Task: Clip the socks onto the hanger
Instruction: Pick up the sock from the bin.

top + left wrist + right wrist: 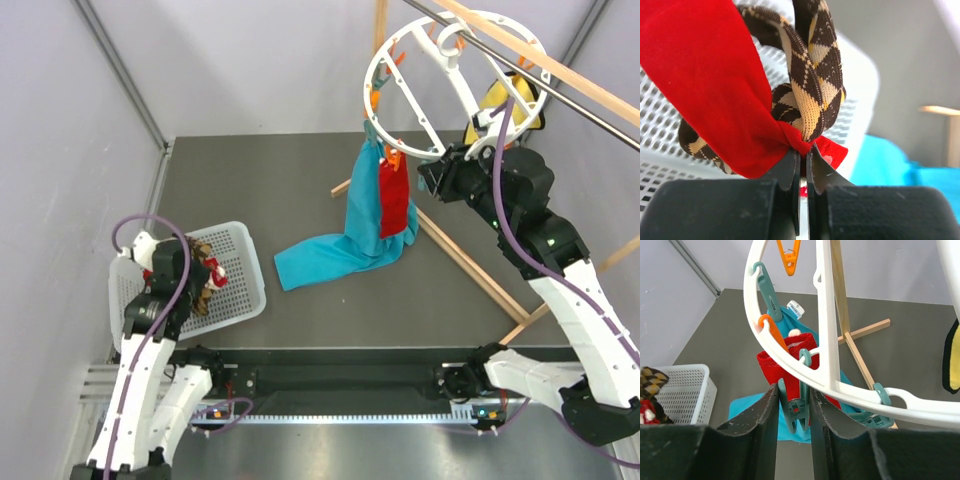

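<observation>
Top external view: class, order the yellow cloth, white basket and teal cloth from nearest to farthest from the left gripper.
1. White basket, near left, directly under the left gripper.
2. Teal cloth, table centre, off to the right.
3. Yellow cloth, far right corner.

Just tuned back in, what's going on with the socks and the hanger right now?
The left pincer is shut on a red sock over the white basket, with a checkered sock tangled around it. The right pincer is up at the white hanger, closed on a teal clip hanging from its rim. Another red sock and a teal cloth already hang from the hanger's clips.
</observation>
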`<state>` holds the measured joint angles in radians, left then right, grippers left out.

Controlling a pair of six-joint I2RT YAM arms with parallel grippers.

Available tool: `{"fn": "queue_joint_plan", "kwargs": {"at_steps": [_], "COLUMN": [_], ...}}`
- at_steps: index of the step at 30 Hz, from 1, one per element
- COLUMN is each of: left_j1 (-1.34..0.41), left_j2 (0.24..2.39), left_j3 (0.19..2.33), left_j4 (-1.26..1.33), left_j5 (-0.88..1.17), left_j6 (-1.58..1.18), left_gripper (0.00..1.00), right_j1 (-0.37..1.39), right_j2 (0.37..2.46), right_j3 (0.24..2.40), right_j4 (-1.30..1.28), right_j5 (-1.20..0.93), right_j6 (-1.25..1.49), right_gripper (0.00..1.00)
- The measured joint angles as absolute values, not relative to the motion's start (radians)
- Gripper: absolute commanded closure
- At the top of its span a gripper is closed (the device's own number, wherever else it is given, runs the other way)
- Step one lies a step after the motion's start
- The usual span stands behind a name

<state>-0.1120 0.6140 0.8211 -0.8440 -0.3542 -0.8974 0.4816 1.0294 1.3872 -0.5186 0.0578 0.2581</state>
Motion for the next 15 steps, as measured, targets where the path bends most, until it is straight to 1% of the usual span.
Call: {"fn": "queue_joint_plan", "kwargs": {"at_steps": [4,5,8,9,11,12,15], "left_j1": [-0.112,-0.112,-0.112,-0.112,-0.112,-0.112,-0.112], "left_j2": [0.682,0.701,0.744,0.745,0.746,0.748,0.775], "left_j3": [0.694,0.662,0.588,0.579,0.573,0.573,0.573], "left_j4": [-0.825,-0.815,-0.777,-0.762,-0.726,-0.702,-0.647], "left_j5": [-0.364,-0.362,-0.351,-0.348,-0.339,-0.334,-0.320], "left_j6": [-0.921,-0.921,-0.916,-0.916,-0.912,-0.911,-0.907], "left_gripper": [0.94,0.89,0.77,0.70,0.64,0.58,0.48], "right_j1": [0.482,0.482,0.482,0.482,0.482,0.482,0.482], "right_j2": [1.028,1.028,1.028,1.028,1.028,1.028,1.028], "right_j3": [1.387,1.387,1.387,1.387,1.387,1.387,1.387], "right_j4": [-0.519,-0.520,-0.521,-0.521,-0.521,-0.521,-0.522], "right_j5": [0.057,0.057,0.057,0.057,0.057,0.057,0.057], "right_j6": [0.258,0.258,0.259,0.261,0.262,0.262,0.262], "right_gripper": [1.00,1.00,1.00,1.00,1.00,1.00,1.00]}}
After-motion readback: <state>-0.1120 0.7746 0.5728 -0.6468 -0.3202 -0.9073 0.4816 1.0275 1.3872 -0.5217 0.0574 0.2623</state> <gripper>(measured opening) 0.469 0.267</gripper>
